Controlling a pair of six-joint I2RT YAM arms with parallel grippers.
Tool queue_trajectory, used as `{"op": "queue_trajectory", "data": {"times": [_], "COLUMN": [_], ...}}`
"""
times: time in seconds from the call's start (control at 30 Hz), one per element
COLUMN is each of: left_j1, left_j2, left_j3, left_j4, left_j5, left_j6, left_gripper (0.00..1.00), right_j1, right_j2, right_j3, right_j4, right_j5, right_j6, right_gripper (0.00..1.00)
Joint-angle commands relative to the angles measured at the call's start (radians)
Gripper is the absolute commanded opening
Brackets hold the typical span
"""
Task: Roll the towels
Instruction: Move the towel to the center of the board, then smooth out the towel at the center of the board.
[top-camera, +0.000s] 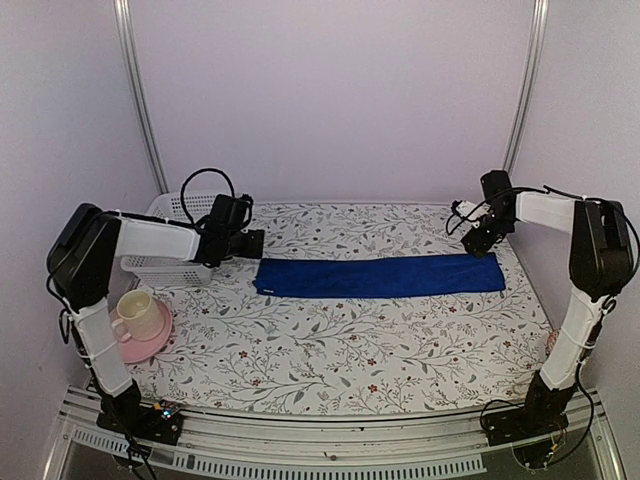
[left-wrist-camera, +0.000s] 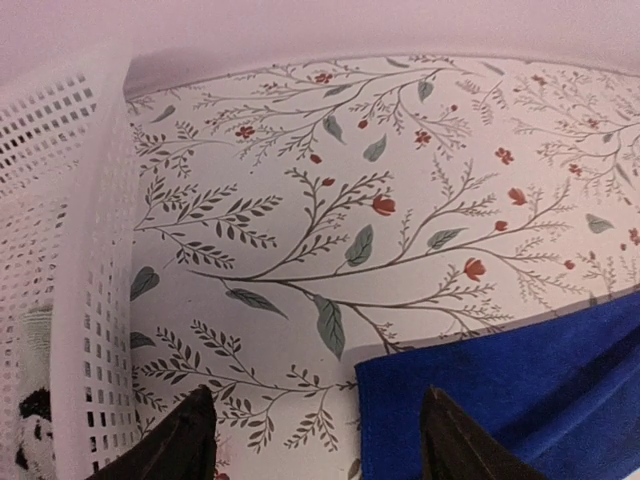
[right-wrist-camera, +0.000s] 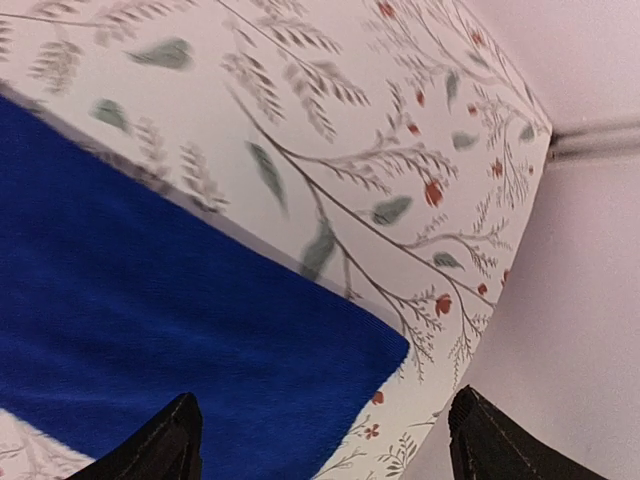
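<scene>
Overhead view: the blue towel (top-camera: 380, 276) lies flat on the desk (top-camera: 330, 350) at mid-frame. It is a long strip with its long axis running left to right across the picture. It is not rolled, and both short ends lie flat.

The left gripper (top-camera: 255, 243) sits at the towel's left short end, just up and left of its upper-left corner. In the left wrist view its fingers (left-wrist-camera: 185, 440) are spread wide with nothing between them. One is over bare desk, the other over the towel's corner, which fills the lower right of that frame.

The right gripper (top-camera: 470, 238) sits at the towel's right short end, just up-frame of its upper-right corner. In the right wrist view its fingers (right-wrist-camera: 160, 445) are also spread wide and empty. The towel's corner reaches in from the left toward lower centre.

Neither arm is in contact with the cloth; both are well above it.

A white basket (top-camera: 165, 265) stands just beside the left gripper. A pale greenish patch shows behind its lattice, lower left of the left wrist view, but too little shows to name it.

Judgement: the roll should travel along the long axis, starting from a short end. Each arm is about equally near its own end. Both sit toward the towel's upper long edge, so either would need to come down-frame to centre on its short edge. The basket crowds the left side.
</scene>
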Motion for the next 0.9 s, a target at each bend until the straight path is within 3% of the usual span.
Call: {"op": "queue_trajectory", "data": {"times": [0.0,0.23,0.43,0.63,0.87], "left_j1": [-0.013,0.029,0.084,0.139,0.149], "left_j2": [-0.049,0.123,0.172,0.172,0.180], "left_j3": [-0.051,0.097,0.129,0.086,0.074], "left_j4": [0.016,-0.078,-0.108,-0.051,-0.036], "left_j5": [0.108,0.186,0.327,0.479,0.564], "left_j6": [0.007,0.003,-0.072,-0.141,-0.166], "left_gripper": [0.69,0.60,0.55,0.47,0.40], "right_j1": [0.122,0.330,0.452,0.496,0.498], "right_j2": [-0.117,-0.180,-0.136,-0.019,0.063], "right_j3": [-0.077,-0.195,-0.139,-0.037,-0.069], "right_j4": [-0.056,-0.085,-0.069,-0.055,0.005], "right_j5": [-0.137,-0.273,-0.297,-0.251,-0.161], "right_j6": [-0.037,-0.120,-0.126,-0.085,-0.032], "right_gripper": [0.84,0.73,0.67,0.64,0.59]}}
